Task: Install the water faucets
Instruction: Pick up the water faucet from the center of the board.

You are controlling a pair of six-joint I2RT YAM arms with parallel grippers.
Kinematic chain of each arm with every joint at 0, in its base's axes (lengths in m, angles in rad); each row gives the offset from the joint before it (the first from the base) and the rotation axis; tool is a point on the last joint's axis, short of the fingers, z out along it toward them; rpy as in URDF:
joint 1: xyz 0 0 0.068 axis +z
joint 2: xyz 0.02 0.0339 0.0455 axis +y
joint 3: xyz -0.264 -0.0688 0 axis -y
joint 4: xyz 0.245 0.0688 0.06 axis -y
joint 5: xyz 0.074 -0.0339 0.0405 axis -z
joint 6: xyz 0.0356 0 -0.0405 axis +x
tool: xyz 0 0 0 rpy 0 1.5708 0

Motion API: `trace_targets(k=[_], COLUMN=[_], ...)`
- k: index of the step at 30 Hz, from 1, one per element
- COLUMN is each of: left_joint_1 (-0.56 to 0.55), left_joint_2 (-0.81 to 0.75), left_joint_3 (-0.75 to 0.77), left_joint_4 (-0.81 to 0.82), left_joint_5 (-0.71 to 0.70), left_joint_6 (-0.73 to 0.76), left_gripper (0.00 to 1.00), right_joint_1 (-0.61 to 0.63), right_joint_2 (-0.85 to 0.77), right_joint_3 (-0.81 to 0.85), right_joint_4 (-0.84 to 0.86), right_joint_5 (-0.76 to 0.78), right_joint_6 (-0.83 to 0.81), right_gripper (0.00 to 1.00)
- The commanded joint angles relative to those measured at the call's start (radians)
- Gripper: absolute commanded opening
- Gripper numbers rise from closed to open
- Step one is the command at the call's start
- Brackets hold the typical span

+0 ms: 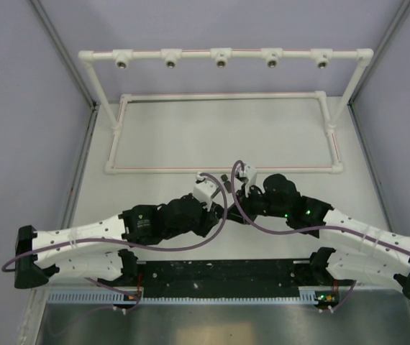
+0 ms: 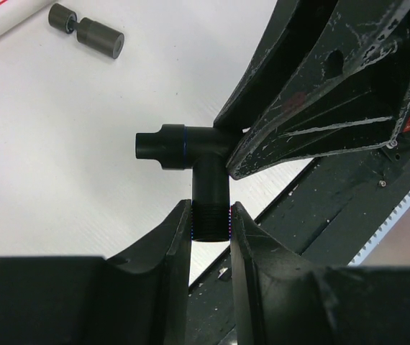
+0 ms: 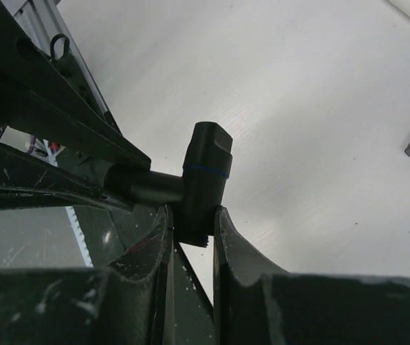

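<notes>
The left gripper (image 2: 211, 215) is clamped on the threaded stem of the T-shaped faucet (image 2: 190, 154). The right gripper (image 3: 193, 223) pinches one end of its cross bar, at right angles to the stem. Both meet just near-side of the white pipe frame (image 1: 223, 170), whose sockets (image 1: 221, 62) lie well beyond. With the thread covered, the left probably must let go first.
</notes>
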Motion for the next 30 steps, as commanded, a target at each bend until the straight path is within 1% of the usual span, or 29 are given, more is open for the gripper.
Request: trace_targets(k=[1, 2, 4, 5, 10, 11, 13, 19, 21, 24, 30], left_joint_1=[-0.003, -0.003, -0.003, -0.003, -0.003, -0.003, -0.003, -0.003, -0.003, -0.003, -0.003], left_joint_2=[-0.071, -0.074, -0.086, -0.092, -0.132, -0.143, -0.16, -0.221, -0.232, -0.256, -0.336], left_joint_3=[0.007, 0.006, -0.002, -0.005, -0.023, -0.026, -0.026, -0.068, -0.066, -0.078, -0.143], left_joint_4=[0.134, 0.137, 0.145, 0.148, 0.176, 0.183, 0.191, 0.251, 0.263, 0.292, 0.384], left_joint_5=[-0.026, -0.029, -0.035, -0.038, -0.051, -0.054, -0.063, -0.111, -0.101, -0.089, -0.071], left_joint_6=[-0.005, -0.005, -0.005, -0.005, -0.008, -0.008, -0.005, 0.031, 0.068, 0.114, 0.217], left_gripper=[0.14, 0.23, 0.32, 0.4, 0.62, 0.65, 0.67, 0.69, 0.72, 0.74, 0.76], right_joint_1=[0.006, 0.004, 0.006, 0.004, -0.008, -0.013, -0.022, -0.097, -0.116, -0.134, -0.159], right_joint_2=[-0.004, -0.01, -0.016, -0.018, -0.027, -0.03, -0.031, -0.042, -0.047, -0.051, -0.056], right_joint_3=[0.007, 0.005, 0.001, -0.001, -0.022, -0.028, -0.047, -0.097, -0.114, -0.134, -0.145], right_joint_4=[0.041, 0.042, 0.045, 0.045, 0.056, 0.058, 0.067, 0.117, 0.163, 0.219, 0.306], right_joint_5=[0.038, 0.044, 0.058, 0.063, 0.087, 0.092, 0.109, 0.103, 0.066, 0.009, -0.098], right_joint_6=[0.048, 0.057, 0.077, 0.088, 0.139, 0.146, 0.172, 0.281, 0.318, 0.37, 0.47], right_gripper=[0.0, 0.0, 0.0, 0.0, 0.0, 0.0, 0.0, 0.0, 0.0, 0.0, 0.0])
